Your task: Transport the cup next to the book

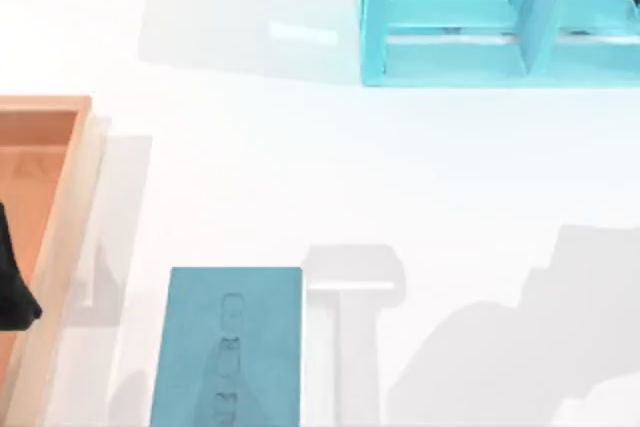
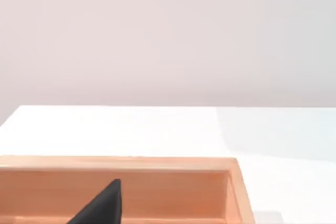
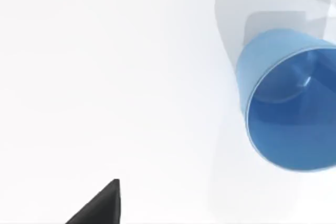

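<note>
right pincer (image 3: 100, 205): dark tip low over bare tabletop (image 3: 105, 77), grip can't tell | cup (image 3: 289, 103): upright, near it, untouched | book (image 1: 230, 347): flat, front tabletop | left pincer (image 2: 100, 205): over orange tray (image 2: 157, 187)

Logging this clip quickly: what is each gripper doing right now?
Left gripper: above the orange tray, state cannot be told.
Right gripper: near the cup, state cannot be told.
</note>
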{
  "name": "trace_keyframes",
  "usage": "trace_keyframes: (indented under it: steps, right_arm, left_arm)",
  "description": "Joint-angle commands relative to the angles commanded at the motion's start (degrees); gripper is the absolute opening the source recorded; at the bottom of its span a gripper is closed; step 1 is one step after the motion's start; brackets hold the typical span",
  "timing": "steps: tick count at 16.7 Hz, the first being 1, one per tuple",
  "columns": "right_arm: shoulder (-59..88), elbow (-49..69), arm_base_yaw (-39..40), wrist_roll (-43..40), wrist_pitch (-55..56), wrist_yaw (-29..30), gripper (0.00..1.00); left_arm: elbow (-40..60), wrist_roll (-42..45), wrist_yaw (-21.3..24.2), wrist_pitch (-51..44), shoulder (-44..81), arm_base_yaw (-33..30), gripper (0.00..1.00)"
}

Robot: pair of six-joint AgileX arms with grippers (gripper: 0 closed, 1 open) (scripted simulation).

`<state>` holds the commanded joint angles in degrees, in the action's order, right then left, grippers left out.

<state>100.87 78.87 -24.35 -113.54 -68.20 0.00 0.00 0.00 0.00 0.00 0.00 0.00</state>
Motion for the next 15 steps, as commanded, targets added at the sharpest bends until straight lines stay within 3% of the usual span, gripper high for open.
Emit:
trace_keyframes:
  steps: [7, 13, 15]
  right_arm:
    - [4.93, -11.97, 0.12, 0.19, 17.69, 0.02, 1.0]
    - [5.77, -13.78, 0.11, 0.12, 19.76, 0.03, 1.0]
    - [5.77, -13.78, 0.11, 0.12, 19.76, 0.03, 0.85]
  left_arm:
    - [0.0, 0.0, 0.0, 0.0, 0.0, 0.0, 1.0]
    - [0.0, 0.0, 0.0, 0.0, 0.0, 0.0, 1.0]
    - [0.0, 0.0, 0.0, 0.0, 0.0, 0.0, 1.0]
